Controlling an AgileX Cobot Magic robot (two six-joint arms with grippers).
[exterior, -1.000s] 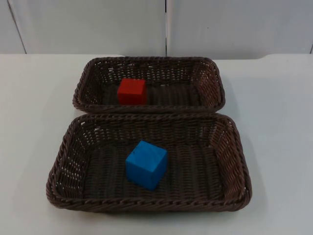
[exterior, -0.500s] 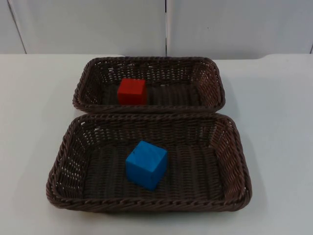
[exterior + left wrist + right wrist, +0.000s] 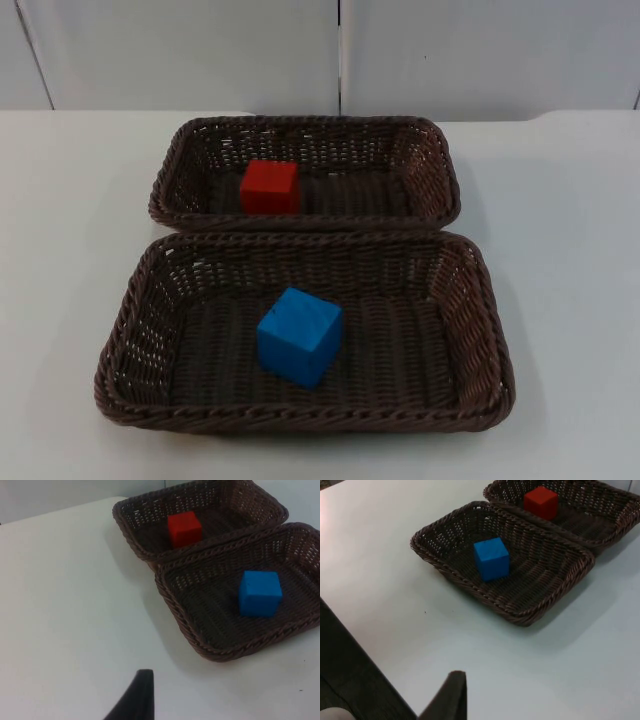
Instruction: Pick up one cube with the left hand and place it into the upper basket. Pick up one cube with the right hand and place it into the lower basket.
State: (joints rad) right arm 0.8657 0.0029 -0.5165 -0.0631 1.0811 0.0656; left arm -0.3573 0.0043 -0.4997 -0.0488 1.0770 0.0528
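Two dark brown wicker baskets stand one behind the other in the middle of the table. A red cube [image 3: 270, 187] rests in the left half of the upper basket [image 3: 310, 122]. In the lower basket [image 3: 300, 420] a blue cube [image 3: 299, 336] lies turned a little, near the middle. My left gripper [image 3: 135, 700] waits over the white table well off to the left of the baskets, away from the red cube [image 3: 184, 528] and blue cube [image 3: 259, 593]. My right gripper [image 3: 451, 695] waits high over the table on the other side, far from the blue cube [image 3: 491, 558].
The white table top [image 3: 570, 200] stretches to both sides of the baskets. A grey partition wall [image 3: 200, 50] closes the back. The right wrist view takes in the table's edge [image 3: 360, 645] with dark floor beyond it.
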